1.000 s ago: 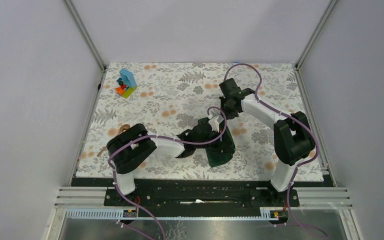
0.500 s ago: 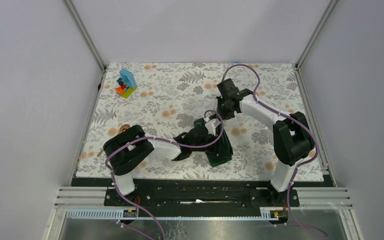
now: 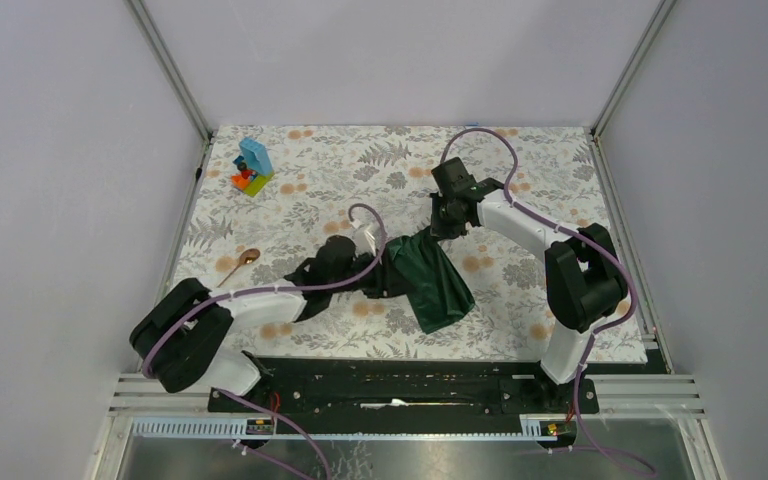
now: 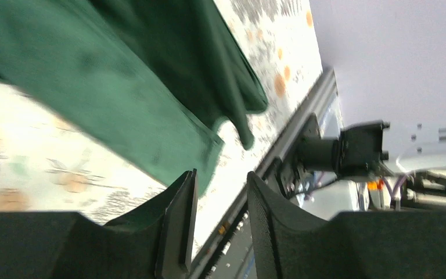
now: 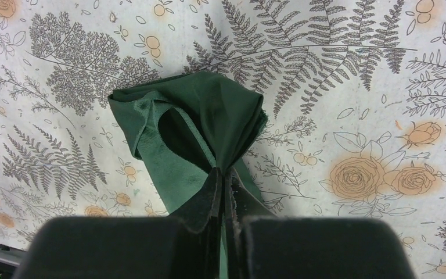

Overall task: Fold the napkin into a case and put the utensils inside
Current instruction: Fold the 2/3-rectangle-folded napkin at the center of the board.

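Note:
The dark green napkin (image 3: pixel 432 282) lies crumpled and half folded on the floral covering in the middle of the top view. My right gripper (image 3: pixel 441 228) is shut on its far end, the cloth bunched between the fingers (image 5: pixel 223 177) and hanging in a loose fold (image 5: pixel 197 125). My left gripper (image 3: pixel 390 282) sits at the napkin's left edge, open, with nothing between its fingers (image 4: pixel 181 215); the green cloth (image 4: pixel 122 87) lies just beyond them. One brownish spoon (image 3: pixel 246 259) lies on the covering behind the left forearm. Other utensils are out of view.
A colourful toy block stack (image 3: pixel 252 168) stands at the back left. The floral covering (image 3: pixel 520 170) ends at metal rails on the left, right and near side (image 3: pixel 410 385). The right arm's base (image 4: pixel 348 152) shows past the near edge in the left wrist view.
My left gripper has opened and let go of the napkin, and the left arm has swung left, uncovering more of the spoon. The right gripper stays shut, pulling the cloth's far end slightly left.

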`<state>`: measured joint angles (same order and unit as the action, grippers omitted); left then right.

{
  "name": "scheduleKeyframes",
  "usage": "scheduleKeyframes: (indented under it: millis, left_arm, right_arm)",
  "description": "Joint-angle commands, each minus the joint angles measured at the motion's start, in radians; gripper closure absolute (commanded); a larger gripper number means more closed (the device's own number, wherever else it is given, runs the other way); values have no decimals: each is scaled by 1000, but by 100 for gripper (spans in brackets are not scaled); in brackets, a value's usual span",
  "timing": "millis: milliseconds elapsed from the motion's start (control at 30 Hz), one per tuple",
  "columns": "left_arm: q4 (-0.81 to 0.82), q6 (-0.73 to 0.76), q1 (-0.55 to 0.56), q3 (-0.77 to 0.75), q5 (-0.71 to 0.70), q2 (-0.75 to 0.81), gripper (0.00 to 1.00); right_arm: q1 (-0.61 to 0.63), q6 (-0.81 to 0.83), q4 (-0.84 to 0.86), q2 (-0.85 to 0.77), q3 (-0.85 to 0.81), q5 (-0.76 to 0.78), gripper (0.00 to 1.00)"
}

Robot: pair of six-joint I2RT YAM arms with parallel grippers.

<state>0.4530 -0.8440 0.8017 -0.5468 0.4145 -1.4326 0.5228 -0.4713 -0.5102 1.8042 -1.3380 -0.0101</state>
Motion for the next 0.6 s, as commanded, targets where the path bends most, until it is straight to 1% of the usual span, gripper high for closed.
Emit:
scheduleKeyframes:
  millis: [0,100,233,333,467,567]
  left_arm:
    - [-39,-3,-146,14,43,24,64]
    - [-17,-18,-202,-46,43,-64,70]
    - [63,-43,-215,-158,39,-235,72]
    - [116,-53,-218,-239,53,-351,77]
    - [125,-55,-218,-302,58,-422,81]
    - [79,-35,-219,-324,17,-443,86]
  right_arm:
    - [16,-6,-1,6,-43,5,100]
    - [23,-12,-1,10,-50,4,100]
    - [38,-15,-5,21,-61,16,100]
    - [48,-15,-12,29,-73,34,100]
    - [57,-17,-17,37,-83,36,100]
    - [63,-17,-19,39,-87,40,100]
